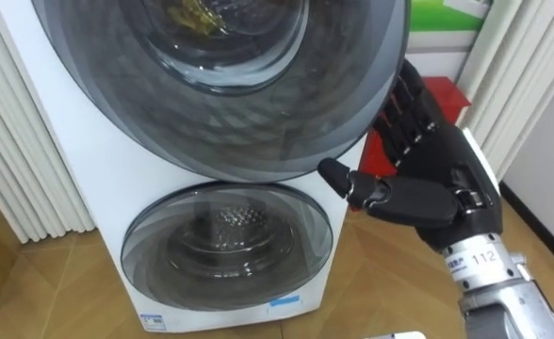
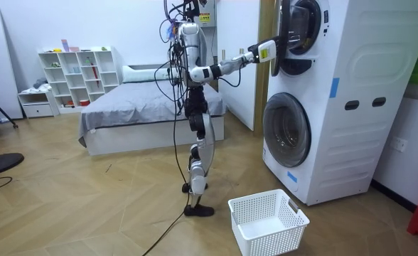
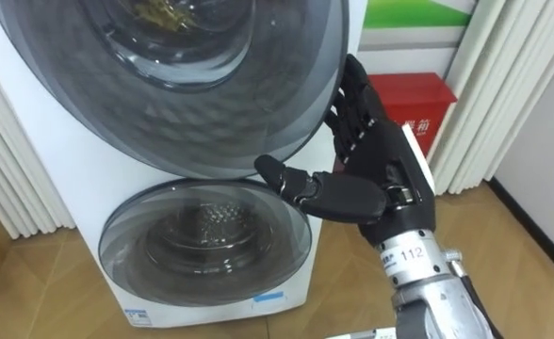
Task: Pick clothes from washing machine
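The white stacked washing machine stands right in front of me. Its upper round door has dark glass, and something yellowish shows through it inside the drum. My right hand is raised at the door's right rim. The fingers are straight and lie against the rim's edge, and the thumb points left under the door. It holds nothing. In the room view I stand upright on the wooden floor with that arm stretched out to the upper door.
The lower round door is closed. A white laundry basket sits on the floor beside my feet. A red box stands by the wall to the machine's right. A bed and a white shelf are behind me.
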{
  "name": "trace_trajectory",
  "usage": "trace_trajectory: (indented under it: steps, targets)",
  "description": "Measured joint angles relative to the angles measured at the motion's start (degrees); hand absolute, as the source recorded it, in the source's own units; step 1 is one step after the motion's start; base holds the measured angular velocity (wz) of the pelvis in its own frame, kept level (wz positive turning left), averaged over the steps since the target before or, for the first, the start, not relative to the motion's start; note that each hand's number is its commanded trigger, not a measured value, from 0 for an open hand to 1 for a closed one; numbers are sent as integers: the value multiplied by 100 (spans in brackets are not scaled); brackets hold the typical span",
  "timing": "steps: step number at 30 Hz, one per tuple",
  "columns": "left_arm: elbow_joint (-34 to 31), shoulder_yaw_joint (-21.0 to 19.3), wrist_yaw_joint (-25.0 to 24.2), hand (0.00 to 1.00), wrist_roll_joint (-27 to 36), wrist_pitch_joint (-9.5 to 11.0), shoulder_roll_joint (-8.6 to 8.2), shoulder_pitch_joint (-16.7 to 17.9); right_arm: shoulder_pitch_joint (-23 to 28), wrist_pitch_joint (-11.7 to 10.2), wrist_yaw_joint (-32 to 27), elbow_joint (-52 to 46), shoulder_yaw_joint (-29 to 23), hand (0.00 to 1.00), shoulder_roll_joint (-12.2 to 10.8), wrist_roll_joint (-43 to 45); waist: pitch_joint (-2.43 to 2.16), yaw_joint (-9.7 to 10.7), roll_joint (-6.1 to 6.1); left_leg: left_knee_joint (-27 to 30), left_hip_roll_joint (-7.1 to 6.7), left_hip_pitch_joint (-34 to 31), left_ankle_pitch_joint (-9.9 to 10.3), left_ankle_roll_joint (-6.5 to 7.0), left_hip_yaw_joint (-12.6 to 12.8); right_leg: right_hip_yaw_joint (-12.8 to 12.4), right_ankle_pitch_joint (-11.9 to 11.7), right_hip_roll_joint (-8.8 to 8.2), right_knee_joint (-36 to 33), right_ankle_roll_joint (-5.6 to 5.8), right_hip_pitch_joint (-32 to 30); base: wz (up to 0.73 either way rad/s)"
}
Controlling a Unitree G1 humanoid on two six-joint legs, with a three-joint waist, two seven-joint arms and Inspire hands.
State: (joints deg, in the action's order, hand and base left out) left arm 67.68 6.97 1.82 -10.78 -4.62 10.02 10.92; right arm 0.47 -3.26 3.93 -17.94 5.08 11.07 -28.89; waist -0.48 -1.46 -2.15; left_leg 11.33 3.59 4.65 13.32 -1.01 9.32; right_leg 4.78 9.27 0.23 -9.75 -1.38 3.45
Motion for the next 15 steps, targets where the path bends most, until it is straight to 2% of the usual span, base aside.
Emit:
trace_trajectory:
  steps: [7, 15]
  targets:
    - [13, 5, 0, 0, -1, 21, 6, 16, 26, 8, 0, -78, -1, 0, 4, 3, 13, 7, 28, -18, 0, -53, 1, -1, -1, 9, 0, 1, -6, 0, -54, 0]
    - [-73, 25, 27, 0, -2, 85, 6, 69, 74, 30, 204, -160, 24, 0, 48, -7, 1, 121, 76, -47, -1, -50, 3, -3, 8, 4, 0, 2, -8, 0, -68, 0]
